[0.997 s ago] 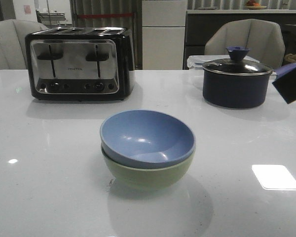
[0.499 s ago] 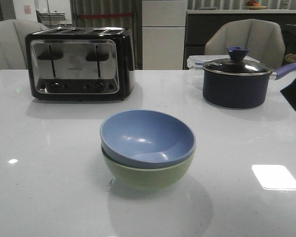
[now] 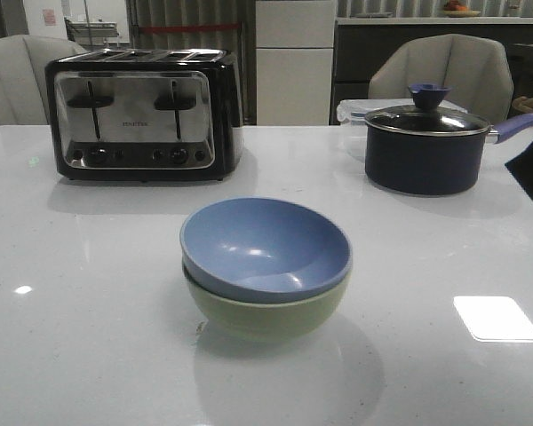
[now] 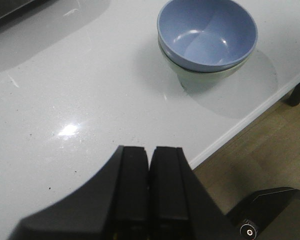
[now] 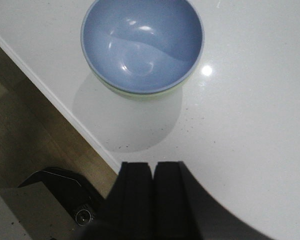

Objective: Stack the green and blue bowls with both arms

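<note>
Blue bowl (image 3: 265, 244) nested in green bowl (image 3: 266, 312); left end effector (image 4: 149, 172) and right end effector (image 5: 152, 182) pressed together, empty.

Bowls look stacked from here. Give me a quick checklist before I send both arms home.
1. Blue bowl nested in green bowl: ok.
2. Stack sits level: not ok, blue bowl tilted slightly.
3. Left gripper shut, empty, apart from the bowls: ok.
4. Right gripper shut, empty, apart from the bowls: ok.
5. Saucepan and toaster stand apart from the stack: ok.
6. Retreat paths: cannot tell.
</note>
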### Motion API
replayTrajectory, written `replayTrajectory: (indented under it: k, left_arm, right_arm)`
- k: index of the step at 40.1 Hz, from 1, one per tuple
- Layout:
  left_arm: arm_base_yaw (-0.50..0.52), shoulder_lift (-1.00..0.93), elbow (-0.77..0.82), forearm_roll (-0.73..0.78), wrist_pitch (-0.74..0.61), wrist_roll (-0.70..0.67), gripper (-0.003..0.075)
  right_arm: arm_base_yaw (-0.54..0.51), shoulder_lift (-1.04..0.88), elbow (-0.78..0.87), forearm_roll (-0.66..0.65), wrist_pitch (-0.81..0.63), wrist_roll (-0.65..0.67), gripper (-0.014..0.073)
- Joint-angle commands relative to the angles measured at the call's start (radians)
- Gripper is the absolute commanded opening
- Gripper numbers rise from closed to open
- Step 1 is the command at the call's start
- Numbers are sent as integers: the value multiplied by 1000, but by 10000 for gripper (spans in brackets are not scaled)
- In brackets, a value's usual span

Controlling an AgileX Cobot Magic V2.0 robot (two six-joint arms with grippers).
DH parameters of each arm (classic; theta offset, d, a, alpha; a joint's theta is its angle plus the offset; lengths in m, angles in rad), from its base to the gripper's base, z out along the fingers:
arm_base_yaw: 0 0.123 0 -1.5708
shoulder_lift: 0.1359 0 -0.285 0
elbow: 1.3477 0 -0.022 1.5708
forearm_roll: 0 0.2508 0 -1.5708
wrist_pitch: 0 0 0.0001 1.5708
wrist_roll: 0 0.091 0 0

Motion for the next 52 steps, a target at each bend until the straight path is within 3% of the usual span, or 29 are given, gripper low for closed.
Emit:
replayTrajectory:
  k: [1, 6, 12, 24, 31, 38, 44, 52]
  left_arm:
    - [-2, -2, -28, -8, -70, -6, 93]
    - [11, -23, -26, 18, -97, 1, 93]
    - [155, -136, 48, 26, -263, 1, 93]
    - [431, -469, 405, -21, -664, 0, 93]
    - [545, -620, 543, -107, -752, 0, 93]
    - [581, -670, 597, -111, -766, -15, 93]
    - [560, -670, 615, -17, -789, -150, 93]
    - [532, -670, 652, -13, -847, -156, 93]
  right_arm:
    - [1, -6, -24, 11, -46, -9, 57]
    - [1, -6, -24, 11, -46, -9, 57]
    - [1, -6, -24, 11, -46, -9, 57]
    - [1, -6, -24, 11, -46, -9, 57]
    - [1, -6, -24, 11, -46, -9, 57]
    - [1, -6, -24, 11, -46, -9, 57]
    - [1, -6, -24, 11, -47, -9, 57]
    - [1, -6, -24, 11, -47, -9, 57]
